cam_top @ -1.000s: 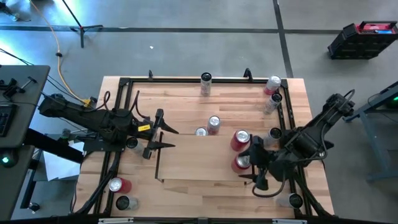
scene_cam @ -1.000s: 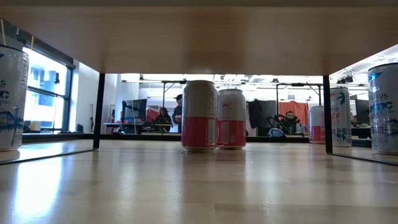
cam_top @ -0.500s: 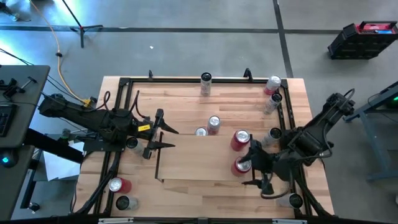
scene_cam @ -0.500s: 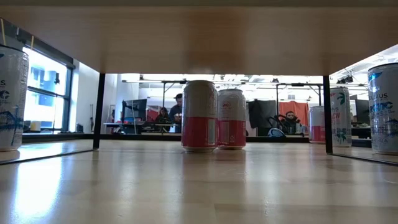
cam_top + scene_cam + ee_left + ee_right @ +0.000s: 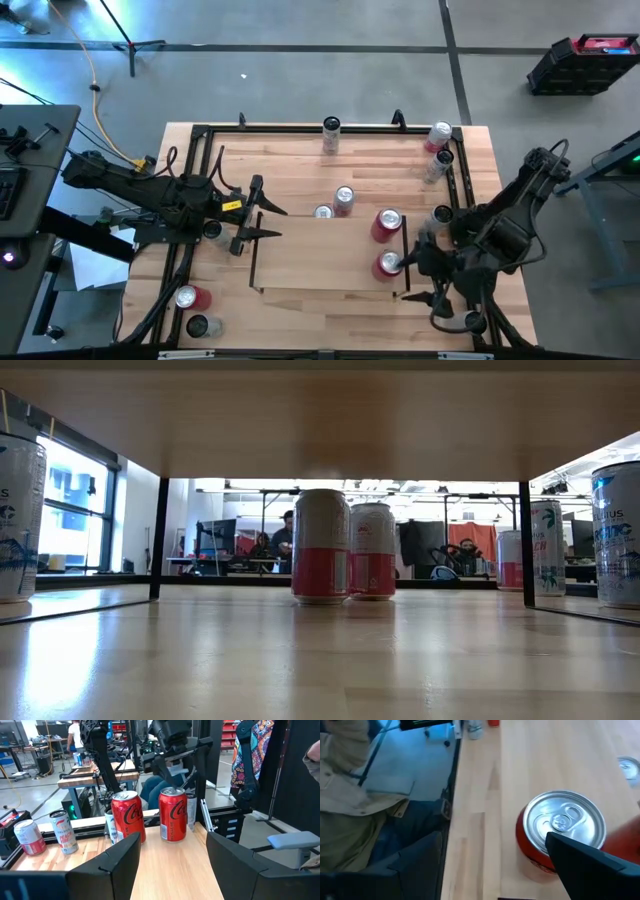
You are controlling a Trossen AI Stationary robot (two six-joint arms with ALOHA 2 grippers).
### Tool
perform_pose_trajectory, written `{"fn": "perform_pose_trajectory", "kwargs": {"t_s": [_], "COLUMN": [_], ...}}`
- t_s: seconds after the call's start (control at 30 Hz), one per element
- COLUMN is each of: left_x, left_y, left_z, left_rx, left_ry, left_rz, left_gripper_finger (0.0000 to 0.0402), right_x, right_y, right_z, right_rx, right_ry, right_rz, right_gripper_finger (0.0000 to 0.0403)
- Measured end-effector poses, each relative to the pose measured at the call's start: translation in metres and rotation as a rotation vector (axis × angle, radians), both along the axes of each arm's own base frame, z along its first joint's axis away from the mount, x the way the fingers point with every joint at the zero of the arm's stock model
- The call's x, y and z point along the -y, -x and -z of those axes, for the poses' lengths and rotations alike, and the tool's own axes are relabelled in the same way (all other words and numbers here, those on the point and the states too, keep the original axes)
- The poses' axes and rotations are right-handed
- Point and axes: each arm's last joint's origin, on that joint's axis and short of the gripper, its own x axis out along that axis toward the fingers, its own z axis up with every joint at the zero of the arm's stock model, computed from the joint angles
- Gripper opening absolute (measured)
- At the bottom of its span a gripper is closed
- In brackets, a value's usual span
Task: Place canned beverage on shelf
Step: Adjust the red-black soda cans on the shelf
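Two red cola cans stand upright on the light-wood shelf (image 5: pixel 320 262) by its right rail: one (image 5: pixel 387 225) farther back, one (image 5: pixel 390 264) nearer, whose silver top (image 5: pixel 562 822) shows right of centre in the right wrist view. My right gripper (image 5: pixel 412 278) hovers open just right of the nearer can, tipped downward, with nothing between its fingers. My left gripper (image 5: pixel 272 222) waits open at the shelf's left rail (image 5: pixel 251 255), pointing level across at both red cans (image 5: pixel 172 814).
Other cans stand about: two silver-topped ones (image 5: pixel 343 198) mid-table, pink-and-white cans (image 5: pixel 321 545) in the low view, several along the far edge (image 5: pixel 330 135) and right rail (image 5: pixel 437 165), and two at the near left (image 5: pixel 190 297). A black frame (image 5: pixel 300 127) edges the table.
My right gripper has drawn back from the nearer red can toward the table's near right corner, turning slightly, and has stayed open. The can stands where it was.
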Motion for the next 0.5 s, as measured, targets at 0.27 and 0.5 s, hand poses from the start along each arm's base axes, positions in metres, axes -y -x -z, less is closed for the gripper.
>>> {"fn": "perform_pose_trajectory", "kwargs": {"t_s": [0.27,0.5], "left_x": [0.0,0.0], "left_y": [0.0,0.0], "left_z": [0.0,0.0001], "left_rx": [0.0,0.001], "left_ry": [0.0,-0.006], "left_rz": [0.0,0.0], "left_gripper_finger": [0.0216,0.0216], "right_x": [0.0019,0.0057], "right_y": [0.0001,0.0022], "right_z": [-0.0001,-0.005], "right_rx": [0.01,0.053], "right_ry": [0.028,0.056], "right_rz": [0.009,0.0], "right_gripper_finger": [0.0344,0.0344]}}
